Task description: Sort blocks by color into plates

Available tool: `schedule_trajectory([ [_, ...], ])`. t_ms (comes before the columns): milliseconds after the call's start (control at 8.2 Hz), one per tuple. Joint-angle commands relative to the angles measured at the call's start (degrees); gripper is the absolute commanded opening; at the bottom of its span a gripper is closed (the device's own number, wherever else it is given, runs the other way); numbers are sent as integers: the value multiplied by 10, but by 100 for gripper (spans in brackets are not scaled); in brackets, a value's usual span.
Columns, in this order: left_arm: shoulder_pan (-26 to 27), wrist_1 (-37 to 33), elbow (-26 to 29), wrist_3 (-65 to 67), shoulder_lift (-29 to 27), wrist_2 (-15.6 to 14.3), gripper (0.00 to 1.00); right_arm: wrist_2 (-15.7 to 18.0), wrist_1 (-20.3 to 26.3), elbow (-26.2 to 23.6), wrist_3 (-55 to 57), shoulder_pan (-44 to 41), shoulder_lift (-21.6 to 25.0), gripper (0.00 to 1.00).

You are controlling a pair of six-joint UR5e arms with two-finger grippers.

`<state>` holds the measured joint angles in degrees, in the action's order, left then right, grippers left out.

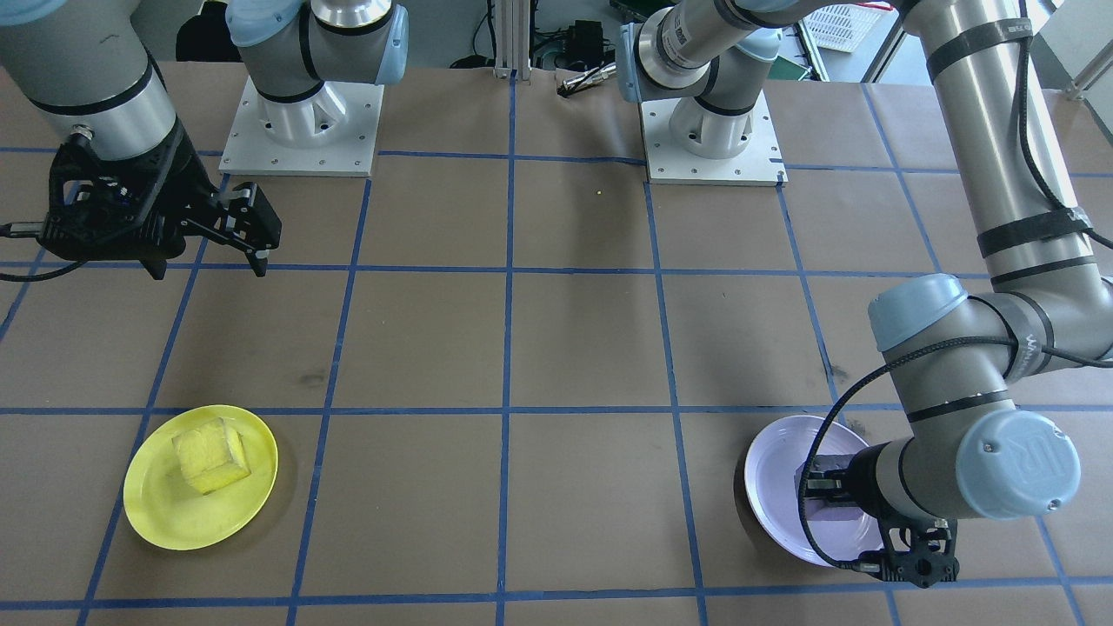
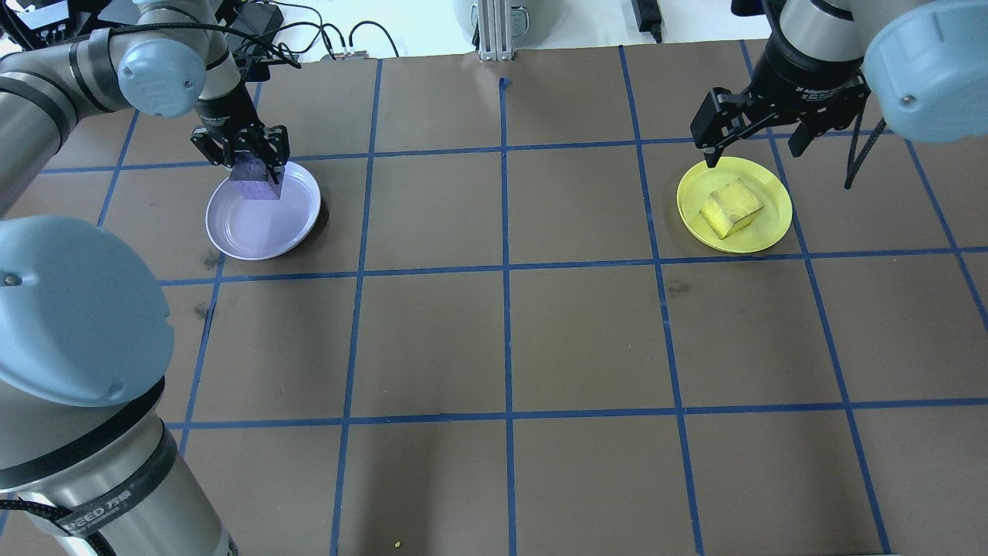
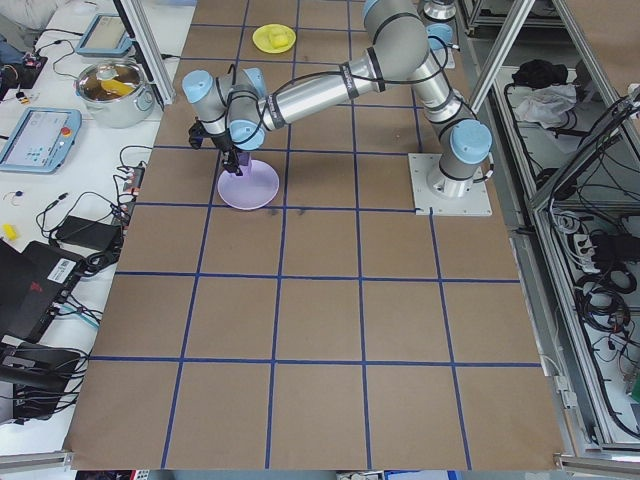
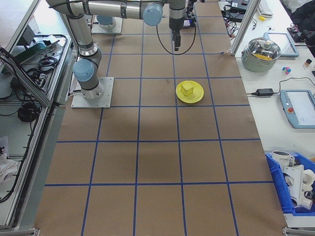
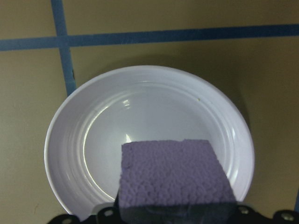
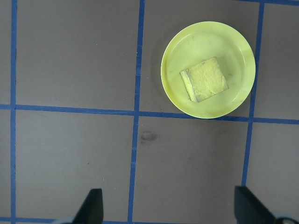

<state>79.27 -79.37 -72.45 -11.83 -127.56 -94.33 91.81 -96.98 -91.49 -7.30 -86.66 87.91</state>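
Brown blue-taped table overhead: left gripper clamps the purple block above the lavender plate, upper left. Right gripper hangs spread; yellow block sits in the yellow plate. Left wrist view: block over the plate's lower centre, so lower it straight before releasing.

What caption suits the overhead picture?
Left gripper holds purple block over lavender plate; yellow block sits on yellow plate.

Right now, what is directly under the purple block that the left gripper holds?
Under the purple block, shut in the left gripper, lies the lavender plate, bare where visible. The block hides the part of the plate beneath it.
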Motion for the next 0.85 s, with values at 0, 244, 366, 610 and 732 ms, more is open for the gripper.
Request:
schedule_trajectory([
  [0, -6, 11, -15, 1, -1, -1, 34, 0, -15, 0, 0, 0, -4, 100],
  [244, -6, 55, -46, 3, 0, 1, 80, -1, -15, 0, 1, 0, -3, 100],
  [366, -7, 56, -53, 1, 6, 1, 91, -1, -15, 0, 1, 0, -4, 100],
  [610, -18, 56, -52, 0, 7, 3, 96, 2, -15, 0, 0, 0, -3, 100],
  [732, -24, 54, -46, 0, 9, 0, 98, 0, -15, 0, 1, 0, -3, 100],
])
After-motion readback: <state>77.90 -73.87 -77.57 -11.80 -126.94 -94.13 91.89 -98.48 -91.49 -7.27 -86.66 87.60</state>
